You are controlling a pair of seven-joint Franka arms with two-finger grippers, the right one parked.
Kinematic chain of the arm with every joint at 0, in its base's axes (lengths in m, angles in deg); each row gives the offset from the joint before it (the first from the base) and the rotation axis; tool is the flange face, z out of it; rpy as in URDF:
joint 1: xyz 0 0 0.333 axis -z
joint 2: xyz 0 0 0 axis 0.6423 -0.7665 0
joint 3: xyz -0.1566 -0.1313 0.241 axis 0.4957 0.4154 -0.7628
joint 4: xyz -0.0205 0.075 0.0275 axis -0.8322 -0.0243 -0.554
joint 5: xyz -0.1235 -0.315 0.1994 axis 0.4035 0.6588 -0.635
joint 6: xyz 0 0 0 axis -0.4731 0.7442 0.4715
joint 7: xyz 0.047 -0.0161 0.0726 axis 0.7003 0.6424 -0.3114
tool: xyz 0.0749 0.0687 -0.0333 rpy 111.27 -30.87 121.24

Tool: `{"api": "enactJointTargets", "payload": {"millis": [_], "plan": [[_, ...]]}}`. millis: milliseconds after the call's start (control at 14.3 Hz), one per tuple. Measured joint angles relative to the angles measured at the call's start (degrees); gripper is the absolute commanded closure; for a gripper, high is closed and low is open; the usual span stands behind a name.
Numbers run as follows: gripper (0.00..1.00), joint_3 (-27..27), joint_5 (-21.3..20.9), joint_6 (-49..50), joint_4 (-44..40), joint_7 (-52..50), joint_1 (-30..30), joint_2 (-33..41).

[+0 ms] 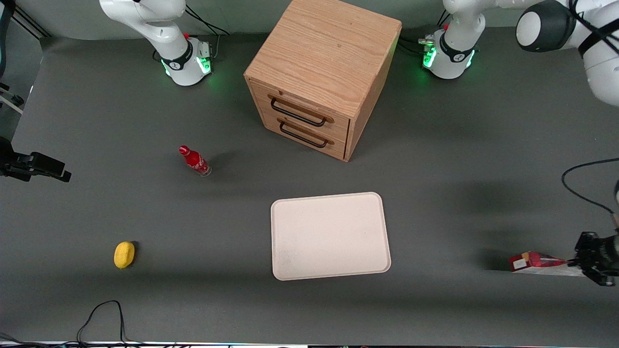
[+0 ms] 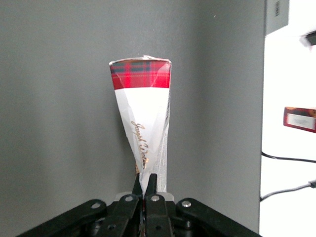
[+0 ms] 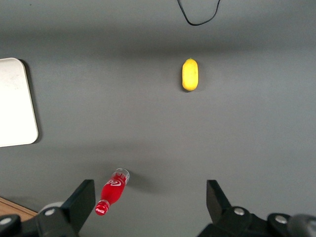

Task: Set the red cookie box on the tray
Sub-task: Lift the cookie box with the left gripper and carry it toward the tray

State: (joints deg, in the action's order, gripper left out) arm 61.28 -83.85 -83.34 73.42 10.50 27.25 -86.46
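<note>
The red cookie box (image 1: 537,263) is a long narrow carton with a red tartan end and a pale printed face (image 2: 143,113). It lies toward the working arm's end of the table, about as near to the front camera as the tray's near rim. My gripper (image 1: 582,265) is shut on the box's end nearest the table's end, and the fingertips (image 2: 152,183) pinch the thin carton between them. The cream-white tray (image 1: 330,236) lies flat in the middle of the table with nothing on it; its corner (image 3: 15,103) shows in the right wrist view. Box and tray are well apart.
A wooden drawer cabinet (image 1: 324,72) stands farther from the front camera than the tray. A small red bottle (image 1: 195,161) and a yellow fruit (image 1: 124,254) lie toward the parked arm's end. A black cable (image 1: 580,186) loops near my arm. The table's edge (image 2: 261,123) runs close beside the box.
</note>
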Motion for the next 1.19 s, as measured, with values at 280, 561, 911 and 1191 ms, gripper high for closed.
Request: {"api": "enactJointTargets", "payload": {"millis": [280, 561, 911, 1191], "plan": [[1.0, 0.0, 0.0, 10.2, -3.5, 0.9, -0.1, 7.1], [1.0, 0.4, 0.0, 17.7, -3.4, 7.2, 0.2, 12.8], [1.0, 1.4, -0.1, 22.9, -3.3, 18.9, 7.0, 13.3], [1.0, 1.6, -1.7, 25.0, -3.3, 20.6, 18.8, 13.8]]}}
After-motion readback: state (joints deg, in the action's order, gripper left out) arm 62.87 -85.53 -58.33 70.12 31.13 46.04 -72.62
